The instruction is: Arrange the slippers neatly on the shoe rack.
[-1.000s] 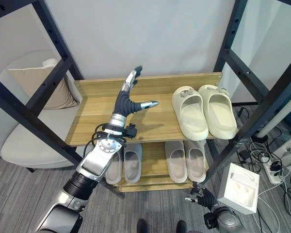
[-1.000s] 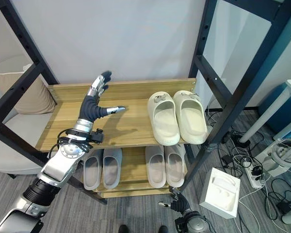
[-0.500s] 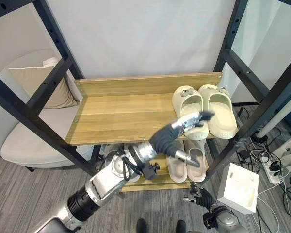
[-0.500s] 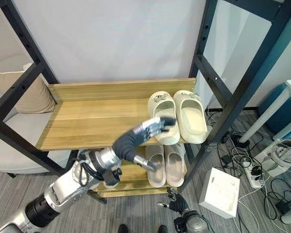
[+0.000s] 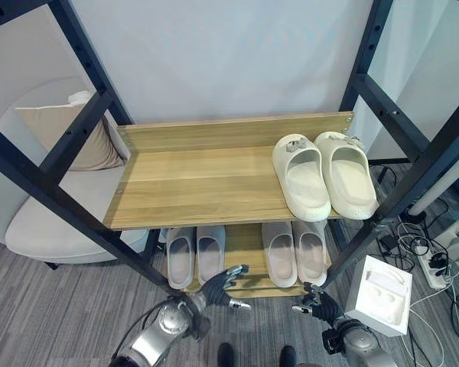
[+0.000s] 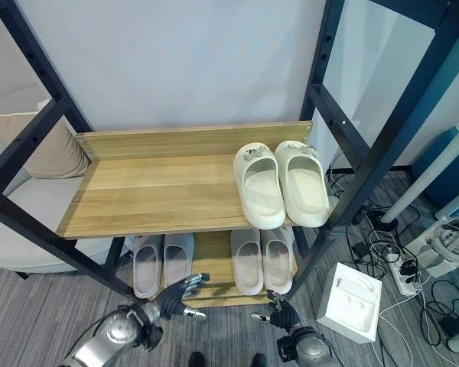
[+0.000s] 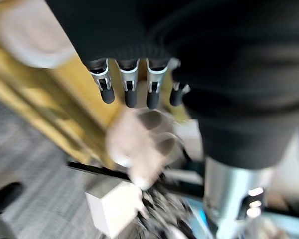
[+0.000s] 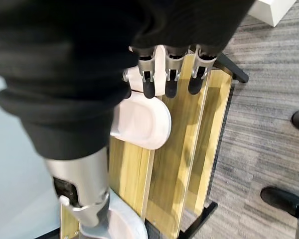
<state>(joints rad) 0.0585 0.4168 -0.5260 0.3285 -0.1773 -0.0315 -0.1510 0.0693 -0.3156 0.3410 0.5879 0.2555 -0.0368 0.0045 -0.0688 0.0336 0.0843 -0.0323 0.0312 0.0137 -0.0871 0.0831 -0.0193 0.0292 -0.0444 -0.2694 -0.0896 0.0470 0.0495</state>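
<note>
A pair of cream slippers [image 5: 301,178] stands side by side at the right end of the wooden rack's top shelf [image 5: 191,180]. On the lower shelf [image 5: 245,243] sit two pairs of grey slippers, one on the left [image 5: 195,254] and one on the right [image 5: 294,252]. My left hand [image 5: 218,284] hangs low in front of the lower shelf, fingers spread, open and holding nothing. My right hand [image 5: 315,300] is near the floor by the rack's right front corner, fingers relaxed and empty; past them a pale slipper [image 8: 139,124] lies on the lower shelf.
Black frame bars [image 5: 69,145] cross in front of the rack on both sides. A pale chair [image 5: 46,222] with a beige cushion [image 5: 65,138] stands to the left. A white box [image 5: 382,294] and a power strip [image 5: 432,264] with cables lie on the carpet at right.
My left arm has swung from above the top shelf, past the cream slippers, down to the front of the lower shelf. The right hand has stayed put.
</note>
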